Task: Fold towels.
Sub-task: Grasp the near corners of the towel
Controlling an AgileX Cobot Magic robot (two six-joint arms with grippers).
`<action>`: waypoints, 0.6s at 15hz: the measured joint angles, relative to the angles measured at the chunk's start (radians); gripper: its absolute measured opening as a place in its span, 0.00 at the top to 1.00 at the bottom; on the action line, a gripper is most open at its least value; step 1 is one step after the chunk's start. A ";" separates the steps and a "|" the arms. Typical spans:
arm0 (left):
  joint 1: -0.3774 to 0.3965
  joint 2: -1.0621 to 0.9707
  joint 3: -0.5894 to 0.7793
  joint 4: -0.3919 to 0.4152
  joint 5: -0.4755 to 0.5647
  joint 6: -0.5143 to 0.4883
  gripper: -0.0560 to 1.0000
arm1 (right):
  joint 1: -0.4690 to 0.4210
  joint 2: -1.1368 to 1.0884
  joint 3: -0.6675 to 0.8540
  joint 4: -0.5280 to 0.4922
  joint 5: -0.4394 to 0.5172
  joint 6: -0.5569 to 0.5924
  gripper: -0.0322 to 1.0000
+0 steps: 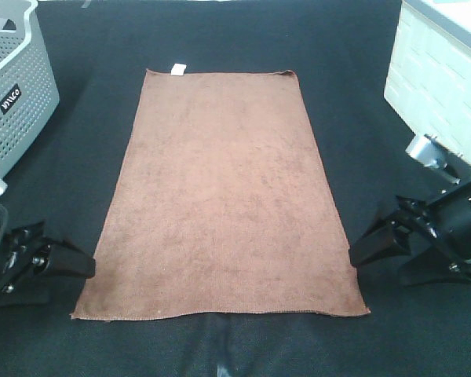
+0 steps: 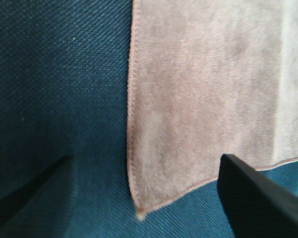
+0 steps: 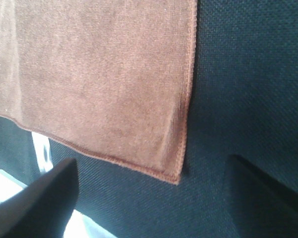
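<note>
Left of the spread towel [image 1: 220, 196] stands a grey basket [image 1: 20, 86], contents unseen.

View from above. On the desk [image 1: 353, 71], bare strips flank both long edges of the flat towel [image 1: 220, 196]. A grey perforated basket [image 1: 16, 86] closes the far left; a white brick-patterned block [image 1: 439, 102], possibly a box, closes the far right. The left end effector [image 1: 67, 279] and the right end effector [image 1: 377, 267], jaws spread, occupy the strips beside the near corners.
</note>
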 joint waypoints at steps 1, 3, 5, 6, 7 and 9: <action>0.000 0.026 -0.011 -0.014 0.007 0.023 0.25 | 0.000 0.024 -0.001 0.016 -0.002 -0.015 0.24; 0.000 0.049 -0.022 -0.018 0.019 0.032 0.25 | 0.003 0.048 -0.001 0.036 -0.006 -0.032 0.24; 0.002 0.086 -0.045 -0.033 0.059 0.036 0.25 | 0.070 0.089 -0.001 0.060 -0.057 -0.066 0.26; 0.002 0.109 -0.061 -0.042 0.088 0.037 0.25 | 0.116 0.105 -0.001 0.080 -0.089 -0.067 0.27; -0.007 0.133 -0.082 -0.046 0.112 0.037 0.25 | 0.154 0.117 -0.009 0.123 -0.114 -0.067 0.31; -0.046 0.155 -0.107 -0.049 0.122 0.037 0.27 | 0.167 0.132 -0.029 0.157 -0.133 -0.067 0.40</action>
